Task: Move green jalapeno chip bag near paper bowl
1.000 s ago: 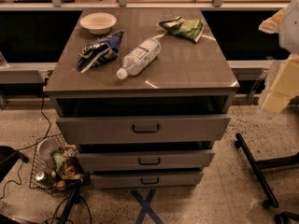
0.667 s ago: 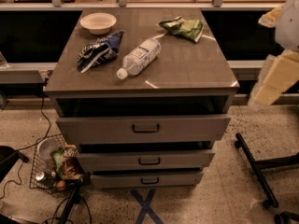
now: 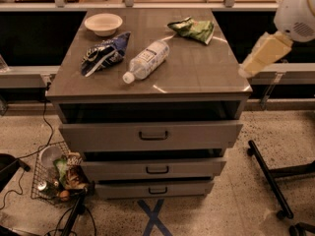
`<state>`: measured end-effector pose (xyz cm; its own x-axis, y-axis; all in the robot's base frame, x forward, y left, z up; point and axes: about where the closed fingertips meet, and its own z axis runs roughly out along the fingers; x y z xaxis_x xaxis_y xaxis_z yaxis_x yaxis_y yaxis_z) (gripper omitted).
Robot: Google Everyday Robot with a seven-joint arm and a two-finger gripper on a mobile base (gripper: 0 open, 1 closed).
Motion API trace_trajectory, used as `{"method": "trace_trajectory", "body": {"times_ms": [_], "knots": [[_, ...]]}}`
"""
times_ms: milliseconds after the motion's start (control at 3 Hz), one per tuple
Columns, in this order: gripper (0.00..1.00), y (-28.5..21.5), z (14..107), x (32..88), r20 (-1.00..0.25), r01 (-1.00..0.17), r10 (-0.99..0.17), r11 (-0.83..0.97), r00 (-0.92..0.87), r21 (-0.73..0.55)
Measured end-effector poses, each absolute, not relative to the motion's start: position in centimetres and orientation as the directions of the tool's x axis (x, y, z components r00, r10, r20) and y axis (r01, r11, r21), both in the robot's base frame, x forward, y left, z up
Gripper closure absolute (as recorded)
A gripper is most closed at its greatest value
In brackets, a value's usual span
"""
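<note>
Step in hand: approach, pre-grasp; nothing picked yet. The gripper [image 3: 259,56] hangs off the cabinet's right edge, at about 3 o'clock from the middle of the tabletop [image 3: 197,75], above the top's level and clear of everything on it. How far open it is cannot be told from this view; it appears to have hold of nothing, as all the items lie on the top. The green jalapeno chip bag [image 3: 193,29] lies flat at about 1 o'clock on the top, near the far right corner, wrinkled, untouched. The paper bowl [image 3: 103,23] sits upright at about 11 o'clock, near the far left corner, well apart from the bag. Between them and nearer the camera: a clear bottle [image 3: 146,60] on its side at centre, cap pointing to 7 o'clock, and a dark blue and white snack bag [image 3: 105,58] just beside it at 9 o'clock, right below the bowl. The lane along the far edge from bag to bowl looks free. Next move, as a judgement: the gripper needs to travel toward 11 o'clock from where it is, get over the green bag, come down and pinch it, probably at a raised crease since foil is thin and slippery. Then carry it toward 9 o'clock along the far edge and set it down just beside the bowl, not in it. Risks: foil slipping out, bumping the bottle so it rolls, nudging the light bowl.
</note>
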<state>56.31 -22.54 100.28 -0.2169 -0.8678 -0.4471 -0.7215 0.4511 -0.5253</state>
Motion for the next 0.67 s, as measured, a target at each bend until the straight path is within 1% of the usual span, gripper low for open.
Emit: {"method": "trace_trajectory", "body": {"times_ms": [333, 667], "knots": [[0.0, -23.2, 102.2, 64.5, -0.608, -0.592, -0.777, 0.57, -0.162, -0.57], [0.0, -23.3, 102.9, 69.0, -0.685, -0.54, -0.718, 0.628, -0.123, -0.561]]}}
